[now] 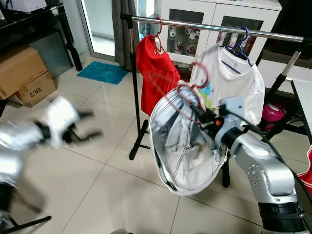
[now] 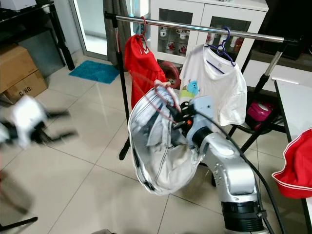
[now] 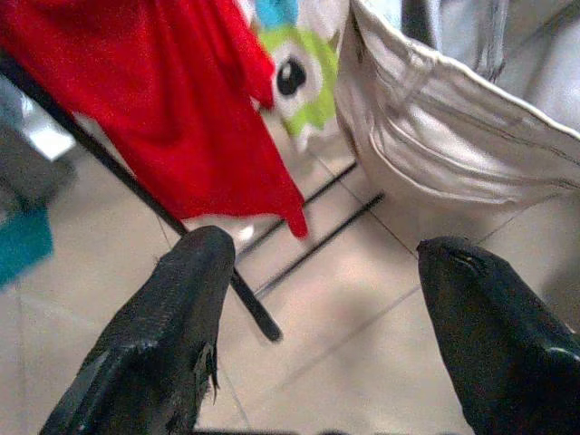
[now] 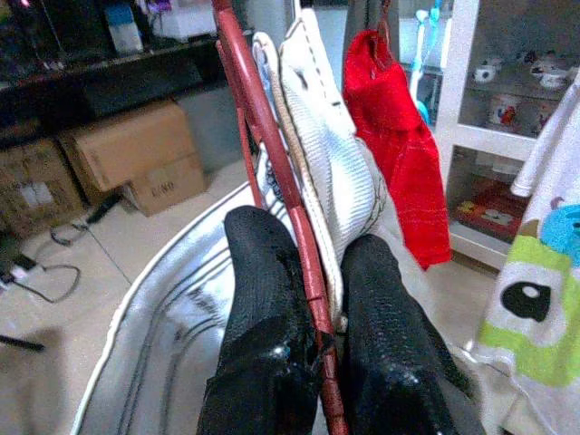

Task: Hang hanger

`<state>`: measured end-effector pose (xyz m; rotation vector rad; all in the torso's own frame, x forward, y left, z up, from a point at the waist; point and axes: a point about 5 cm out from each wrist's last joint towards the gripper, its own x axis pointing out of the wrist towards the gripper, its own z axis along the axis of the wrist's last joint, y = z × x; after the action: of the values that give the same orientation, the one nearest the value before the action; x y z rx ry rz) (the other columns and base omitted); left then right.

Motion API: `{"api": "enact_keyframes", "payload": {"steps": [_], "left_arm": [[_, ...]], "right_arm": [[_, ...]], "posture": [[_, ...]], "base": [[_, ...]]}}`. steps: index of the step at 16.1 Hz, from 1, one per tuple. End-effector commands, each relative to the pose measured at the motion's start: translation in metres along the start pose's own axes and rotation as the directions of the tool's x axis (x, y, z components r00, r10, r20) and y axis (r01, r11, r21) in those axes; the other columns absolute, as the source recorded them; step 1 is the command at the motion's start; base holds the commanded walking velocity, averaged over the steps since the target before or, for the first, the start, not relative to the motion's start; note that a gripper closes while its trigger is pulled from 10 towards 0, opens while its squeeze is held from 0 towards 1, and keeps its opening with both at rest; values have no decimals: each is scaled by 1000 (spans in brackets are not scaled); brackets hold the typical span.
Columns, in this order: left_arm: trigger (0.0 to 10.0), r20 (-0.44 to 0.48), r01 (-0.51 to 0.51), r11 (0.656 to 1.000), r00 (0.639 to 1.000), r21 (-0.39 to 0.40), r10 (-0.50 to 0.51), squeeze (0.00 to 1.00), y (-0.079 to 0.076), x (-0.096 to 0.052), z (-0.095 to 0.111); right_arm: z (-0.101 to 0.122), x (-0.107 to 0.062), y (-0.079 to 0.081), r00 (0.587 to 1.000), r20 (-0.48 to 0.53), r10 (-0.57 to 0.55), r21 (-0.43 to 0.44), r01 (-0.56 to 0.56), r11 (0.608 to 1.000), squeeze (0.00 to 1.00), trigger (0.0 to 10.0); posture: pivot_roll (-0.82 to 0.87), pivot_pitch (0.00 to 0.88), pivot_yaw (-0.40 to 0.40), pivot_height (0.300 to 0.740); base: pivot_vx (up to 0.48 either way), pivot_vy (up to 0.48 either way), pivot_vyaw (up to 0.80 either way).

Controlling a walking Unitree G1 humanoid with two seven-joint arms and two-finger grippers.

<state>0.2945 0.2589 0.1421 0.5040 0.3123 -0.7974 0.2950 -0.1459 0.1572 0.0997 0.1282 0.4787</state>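
- Two garments hang on the rail (image 1: pixel 204 25): one red shirt (image 1: pixel 155 73) and one white t-shirt (image 1: pixel 234 80), each on its own hanger.
- One red hanger (image 4: pixel 281 181) carrying a silvery-white garment (image 1: pixel 183 146) is pinched between the right gripper (image 4: pixel 315 349) fingers, held in front of the rack, below the rail.
- One left gripper (image 3: pixel 326 335), fingers spread wide and holding nothing, is low on the left over the tiled floor (image 1: pixel 112 195).
- Two cardboard boxes (image 1: pixel 22 73) sit stacked at the far left.
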Motion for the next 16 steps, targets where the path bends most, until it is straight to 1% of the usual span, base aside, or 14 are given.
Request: {"api": "enact_keyframes", "payload": {"steps": [1, 2, 3, 6, 7, 8, 9, 10, 11, 12, 13, 14, 15, 16], "left_arm": [[10000, -25, -59, 997, 998, -43, 58, 1000, -1, 10, -7], [10000, 16, -87, 988, 996, -127, 90, 1000, -3, 18, -7], [10000, 98, -70, 966, 990, -249, 97, 1000, -9, 31, -3], [10000, 263, 58, 935, 964, -350, 38, 1000, -26, 55, 17], [10000, 296, 90, 927, 955, -364, 24, 1000, -30, 61, 22], [10000, 334, 136, 911, 943, -390, 2, 1000, -37, 73, 27], [10000, 336, 158, 893, 942, -421, -8, 1000, -42, 81, 27], [10000, 310, 148, 885, 951, -442, -4, 976, -44, 86, 22], [10000, 281, 138, 878, 960, -459, -4, 592, -46, 90, 17], [10000, 220, 99, 867, 975, -488, 13, 306, -47, 94, 9], [10000, 133, 37, 868, 991, -495, 34, 47, -47, 96, -3], [9647, 89, 12, 863, 995, -505, 39, 0, -47, 97, -10], [9647, 79, 6, 860, 996, -510, 40, 0, -47, 97, -12], [0, 73, -15, 841, 995, -542, 65, 0, -46, 96, -16]], "right_arm": [[19, 0, 12, 993, 78, 87, -12, -86, 996, 0, 0], [21, 0, 16, 989, 83, 119, -16, -118, 993, 0, 0], [24, 0, 21, 982, 90, 163, -25, -162, 987, 0, 0], [29, -2, 27, 973, 98, 211, -35, -209, 977, 0, 0], [31, -2, 28, 971, 102, 216, -36, -214, 976, 0, 0], [34, -3, 29, 968, 110, 226, -34, -223, 974, 0, 0], [36, -4, 30, 965, 116, 235, -34, -232, 972, 0, 0], [37, -5, 31, 963, 119, 242, -34, -239, 970, 0, 0], [39, -6, 32, 961, 124, 249, -36, -246, 969, 0, 0], [40, -7, 33, 958, 131, 255, -33, -253, 967, 0, 0], [43, -8, 34, 955, 142, 262, -28, -260, 965, 0, 0], [44, -8, 35, 953, 148, 266, -26, -265, 964, 0, 0], [45, -8, 35, 952, 150, 267, -26, -266, 964, 0, 0], [48, -9, 35, 949, 159, 272, -25, -272, 962, 0, 0]], "posture": [[-115, 0, 5, 740], [-116, 0, 2, 740], [-121, 0, 2, 740], [-133, 0, 4, 740], [-139, 0, 8, 740], [-144, 0, 9, 740], [-149, 0, 11, 740], [-154, 0, 14, 740], [-156, 0, 14, 740], [-157, 0, 14, 740], [-159, 0, 15, 740], [-161, 0, 16, 740], [-161, 0, 16, 740], [-161, 0, 16, 740]], "base": [[0, 0, 0], [0, 0, 0], [0, 0, 0], [0, 0, 0], [0, 0, 0], [0, 0, 0], [0, 0, 0], [0, 0, 0], [0, 0, 0], [0, 0, 0], [0, 0, 0], [0, 0, 0], [0, 0, 0], [0, 0, 0]]}}
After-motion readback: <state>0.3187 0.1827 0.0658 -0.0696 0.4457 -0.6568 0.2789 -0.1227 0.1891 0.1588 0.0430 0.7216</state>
